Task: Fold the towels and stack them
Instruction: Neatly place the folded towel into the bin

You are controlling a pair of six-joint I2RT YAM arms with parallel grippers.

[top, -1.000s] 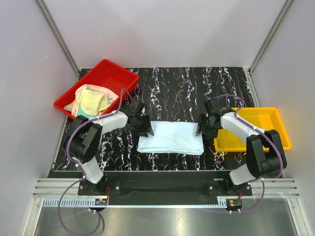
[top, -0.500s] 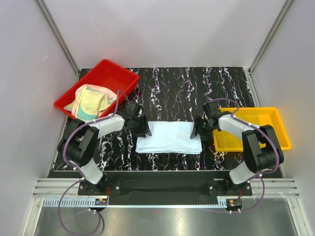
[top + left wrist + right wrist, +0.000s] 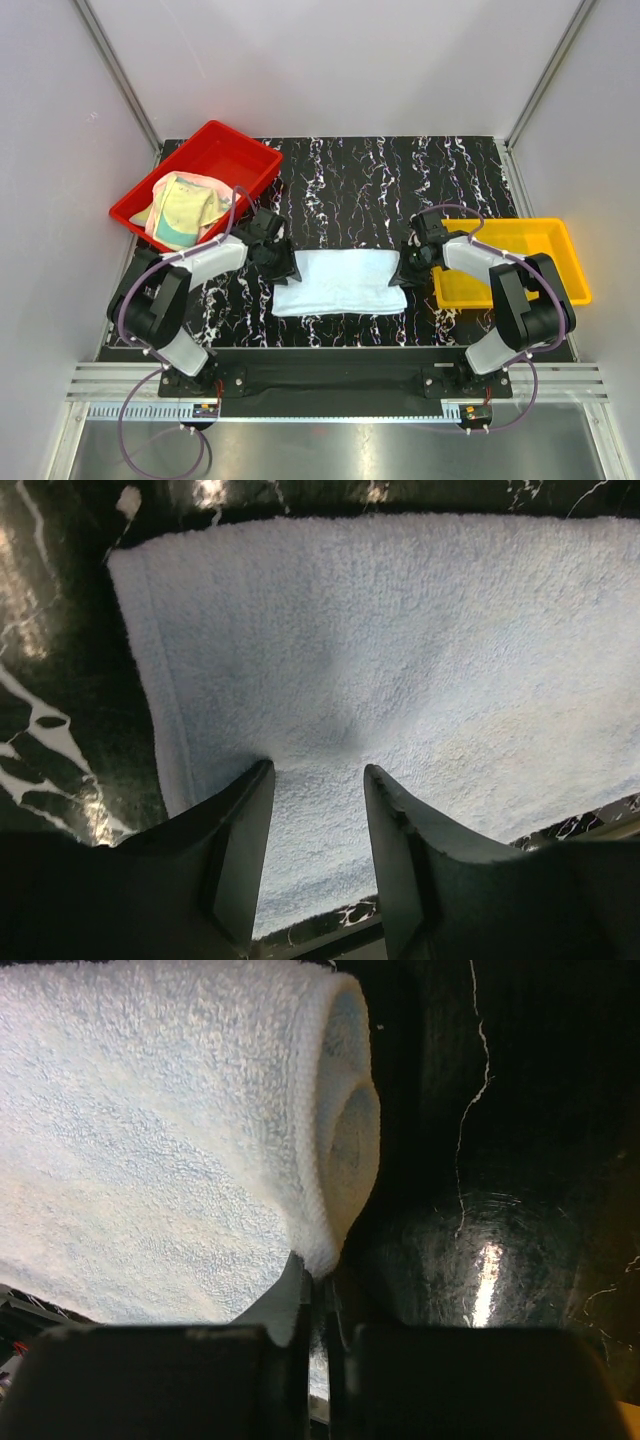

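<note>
A pale blue-white towel (image 3: 340,282) lies folded flat on the black marbled table, between the two arms. My left gripper (image 3: 286,266) is at its left edge. In the left wrist view the left gripper (image 3: 317,776) stands open, its fingertips (image 3: 258,780) pressed down onto the towel (image 3: 400,650) just inside the hem. My right gripper (image 3: 405,270) is at the towel's right edge. In the right wrist view the right gripper (image 3: 318,1272) is shut, pinching the hem of the towel (image 3: 150,1140), which curls up in a rolled fold. More towels (image 3: 185,205), yellow-green, pink and teal, lie bunched in the red tray.
A red tray (image 3: 222,140) stands at the back left of the table. Right beside my right arm is a yellow tray (image 3: 545,232) with nothing in it. Grey walls close in the table on three sides.
My right gripper has shut on the towel's right edge, which now bunches up. The towel has slid slightly left and toward the near edge. The left gripper stays open and has shifted a little with it.
</note>
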